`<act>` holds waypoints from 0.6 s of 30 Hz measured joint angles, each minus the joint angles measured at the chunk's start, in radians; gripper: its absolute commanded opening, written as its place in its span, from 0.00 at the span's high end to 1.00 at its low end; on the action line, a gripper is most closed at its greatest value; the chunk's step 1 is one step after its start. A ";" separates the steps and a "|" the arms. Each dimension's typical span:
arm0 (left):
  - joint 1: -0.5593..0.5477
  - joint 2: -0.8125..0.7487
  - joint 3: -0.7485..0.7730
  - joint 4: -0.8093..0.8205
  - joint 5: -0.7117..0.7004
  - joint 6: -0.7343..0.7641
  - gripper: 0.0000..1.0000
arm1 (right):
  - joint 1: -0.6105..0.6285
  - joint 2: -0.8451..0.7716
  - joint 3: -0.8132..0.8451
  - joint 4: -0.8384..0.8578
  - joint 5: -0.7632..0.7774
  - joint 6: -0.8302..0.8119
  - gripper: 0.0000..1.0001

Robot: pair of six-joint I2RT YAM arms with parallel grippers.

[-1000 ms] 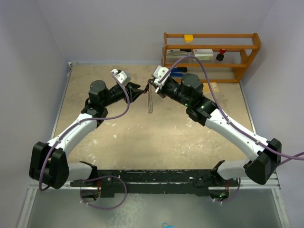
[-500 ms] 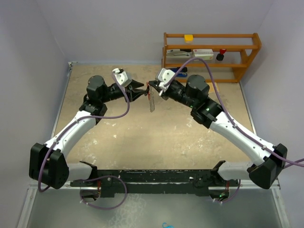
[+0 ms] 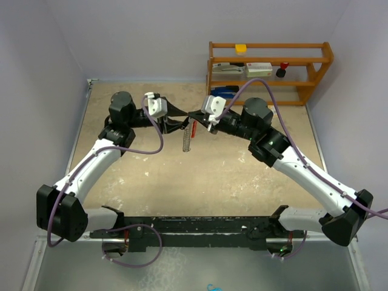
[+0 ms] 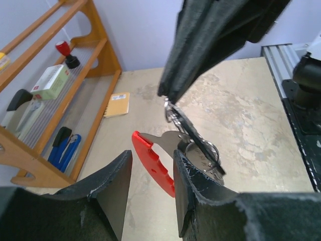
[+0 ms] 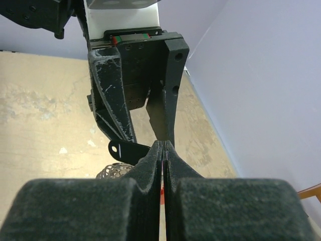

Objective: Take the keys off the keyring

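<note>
Tabletop (image 3: 200, 176): sandy, mottled. Left pincer (image 4: 150, 170): released, its fingers stood parted either side of the keyring's red strip. Keyring (image 4: 153, 160): hung aloft between both pincers, silvery chain (image 3: 187, 143) dangling. Right pincer (image 3: 195, 116): clenched on the keyring's metal end. Wooden rack (image 3: 270, 73): stood far right.

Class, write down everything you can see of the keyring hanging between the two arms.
The keyring is a red, plastic-looking crescent joined to a silvery metal clip with small rings. It hangs in mid-air above the table, a ridged silver strand dangling below. The right tool is shut on its upper metal end; the left tool stands open, fingers either side of the red part.
</note>
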 measured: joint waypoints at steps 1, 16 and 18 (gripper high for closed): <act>0.000 0.000 0.000 -0.009 0.017 0.011 0.64 | 0.000 0.000 0.000 -0.002 -0.003 0.000 1.00; 0.000 -0.096 0.043 -0.242 -0.002 0.259 0.63 | 0.000 -0.005 0.000 -0.037 -0.048 -0.026 1.00; 0.000 -0.099 0.048 -0.246 -0.024 0.265 0.63 | 0.000 -0.008 0.000 -0.050 -0.052 -0.035 1.00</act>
